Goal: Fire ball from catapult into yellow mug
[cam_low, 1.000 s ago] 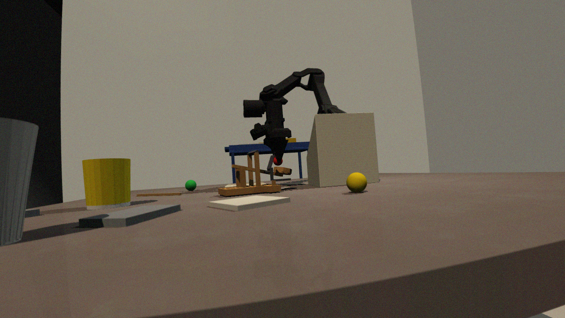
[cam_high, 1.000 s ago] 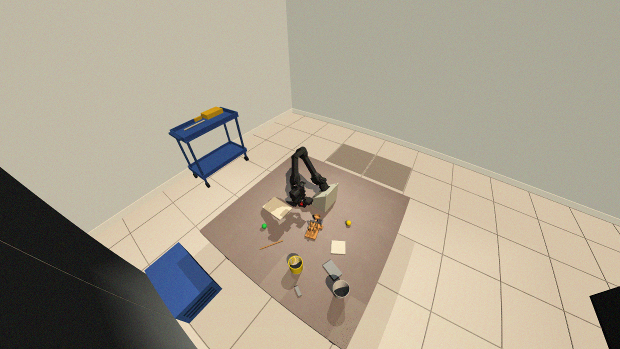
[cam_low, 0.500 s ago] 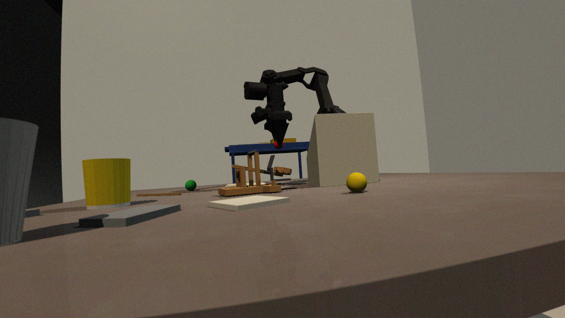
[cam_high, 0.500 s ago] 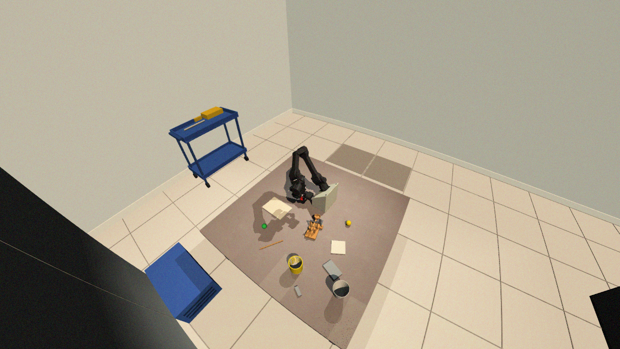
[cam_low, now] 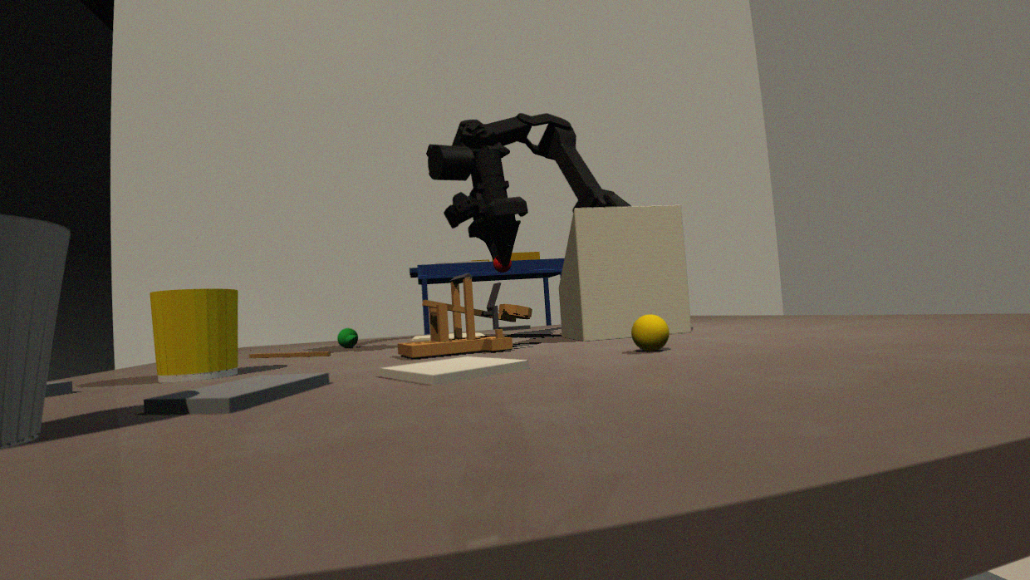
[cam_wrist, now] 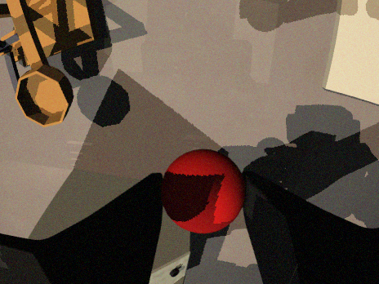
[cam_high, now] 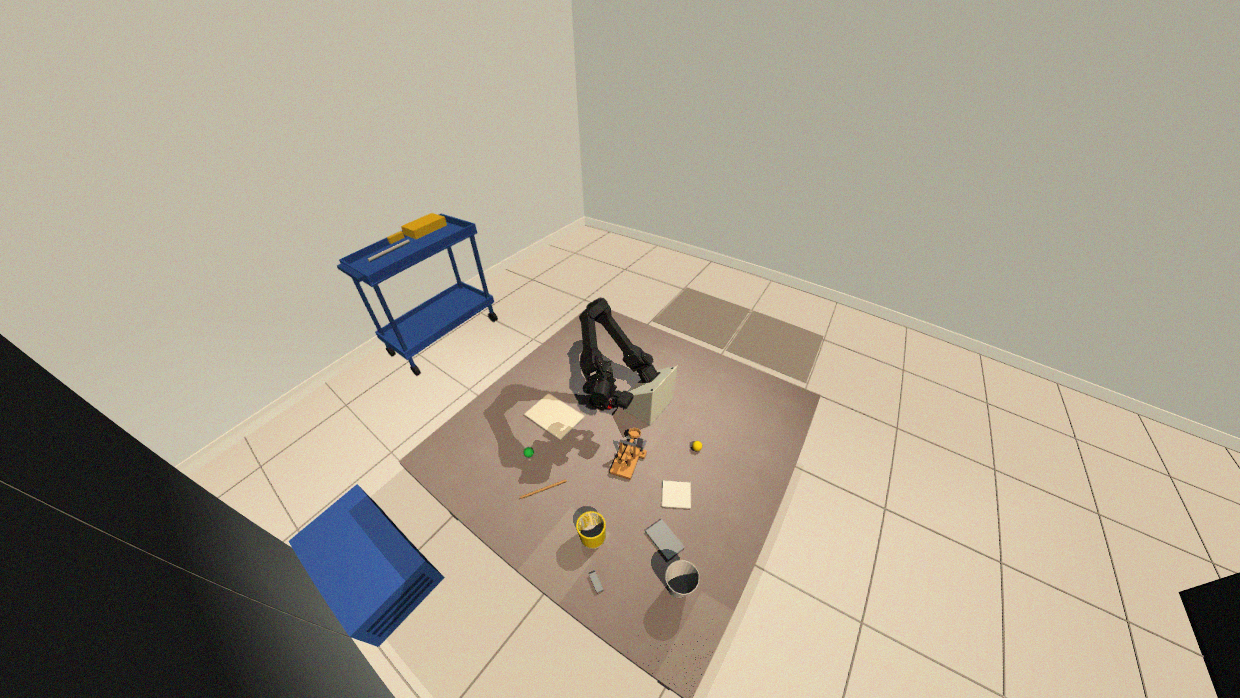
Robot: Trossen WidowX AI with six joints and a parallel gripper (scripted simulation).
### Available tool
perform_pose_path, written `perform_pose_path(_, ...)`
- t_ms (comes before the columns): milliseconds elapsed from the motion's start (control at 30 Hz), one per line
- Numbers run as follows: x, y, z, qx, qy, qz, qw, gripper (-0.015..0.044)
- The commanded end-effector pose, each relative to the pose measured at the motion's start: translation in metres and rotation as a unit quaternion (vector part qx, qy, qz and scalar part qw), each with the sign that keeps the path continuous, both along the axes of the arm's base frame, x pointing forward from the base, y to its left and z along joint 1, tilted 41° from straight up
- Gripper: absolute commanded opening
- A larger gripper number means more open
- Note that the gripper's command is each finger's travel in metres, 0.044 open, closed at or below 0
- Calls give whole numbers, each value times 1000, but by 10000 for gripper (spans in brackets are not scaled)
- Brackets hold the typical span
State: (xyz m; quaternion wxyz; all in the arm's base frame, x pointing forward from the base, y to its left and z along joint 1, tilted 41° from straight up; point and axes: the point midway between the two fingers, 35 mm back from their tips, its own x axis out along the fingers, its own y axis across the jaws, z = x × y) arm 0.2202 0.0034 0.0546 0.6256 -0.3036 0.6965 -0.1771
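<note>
My gripper is shut on a red ball and holds it in the air, above the height of the catapult's cup. The wooden catapult stands on the mat in front of the gripper. Its empty cup shows at the upper left in the wrist view, to one side of the ball. The yellow mug stands upright farther along the mat, beyond the catapult's base end.
A cream block stands beside the arm. A yellow ball, green ball, pale tile, grey slab, stick and white-grey cup also rest on the mat.
</note>
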Motion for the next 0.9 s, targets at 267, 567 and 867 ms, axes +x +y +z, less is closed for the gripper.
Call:
perform_pose_path(267,7,25,-28,-6,46,-2,999,0)
perform_pose_path(567,7,43,-54,-18,82,-4,996,0)
perform_pose_path(867,5,59,-81,-32,115,-8,993,0)
